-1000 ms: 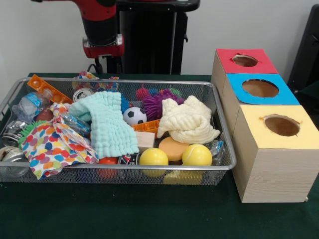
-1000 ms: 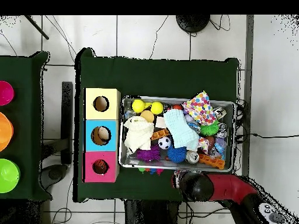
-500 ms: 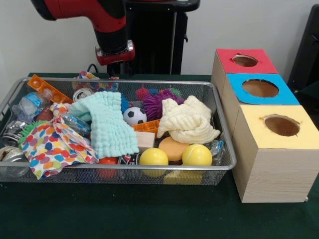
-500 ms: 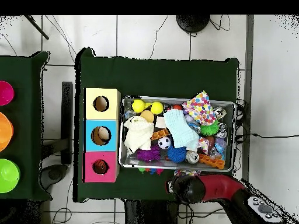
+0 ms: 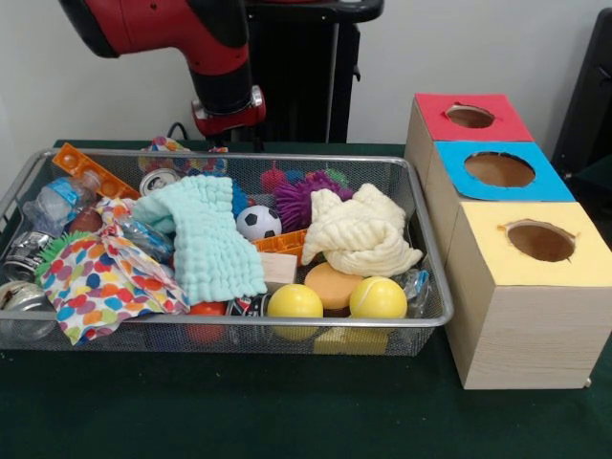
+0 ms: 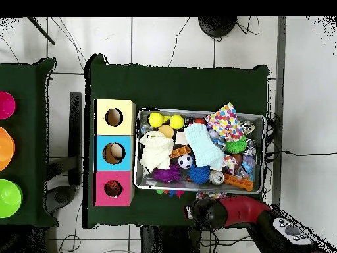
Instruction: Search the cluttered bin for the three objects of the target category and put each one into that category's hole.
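Observation:
A wire mesh bin [image 5: 239, 323] holds mixed clutter. Two yellow balls [image 5: 295, 301] [image 5: 379, 297] lie at its front, with an orange disc [image 5: 333, 284] behind them. A small soccer ball [image 5: 258, 223] and a purple spiky ball [image 5: 299, 199] sit mid-bin. A mint cloth [image 5: 206, 239], a cream cloth [image 5: 361, 232] and a polka-dot cloth [image 5: 100, 277] cover other items. The red arm's end [image 5: 229, 110] hangs behind the bin's far rim, outside the bin [image 6: 197, 111] in the overhead view too. Nothing is seen held.
Three boxes with round holes stand in a row beside the bin: red [image 5: 470, 117], blue [image 5: 499, 170], yellow [image 5: 540, 241]. A can [image 5: 158, 180], a plastic bottle [image 5: 57, 203] and an orange strip [image 5: 91, 170] fill the bin's left end.
In the front view the arm's end has swung to the right along the bin's far side and dropped a little. The bin's contents have not moved.

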Robot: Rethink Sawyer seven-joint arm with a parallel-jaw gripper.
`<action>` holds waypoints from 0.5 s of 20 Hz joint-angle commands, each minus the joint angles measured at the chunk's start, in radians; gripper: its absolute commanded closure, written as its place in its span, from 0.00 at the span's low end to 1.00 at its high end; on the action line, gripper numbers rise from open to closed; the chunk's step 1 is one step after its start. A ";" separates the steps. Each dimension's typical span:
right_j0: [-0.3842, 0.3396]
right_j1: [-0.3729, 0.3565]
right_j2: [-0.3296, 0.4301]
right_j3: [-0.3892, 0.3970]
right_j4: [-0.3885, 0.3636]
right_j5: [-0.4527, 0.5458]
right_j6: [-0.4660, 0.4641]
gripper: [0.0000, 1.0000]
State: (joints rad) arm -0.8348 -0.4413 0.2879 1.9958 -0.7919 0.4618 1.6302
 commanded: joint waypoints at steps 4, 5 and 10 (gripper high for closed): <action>0.053 -0.002 0.020 -0.207 -0.106 -0.077 -0.007 0.00; 0.056 -0.009 0.019 -0.215 -0.107 -0.066 -0.009 0.00; 0.041 -0.047 0.062 -0.240 -0.078 0.022 -0.083 0.00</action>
State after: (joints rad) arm -0.7960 -0.4533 0.2872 1.9428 -0.8359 0.4618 1.6302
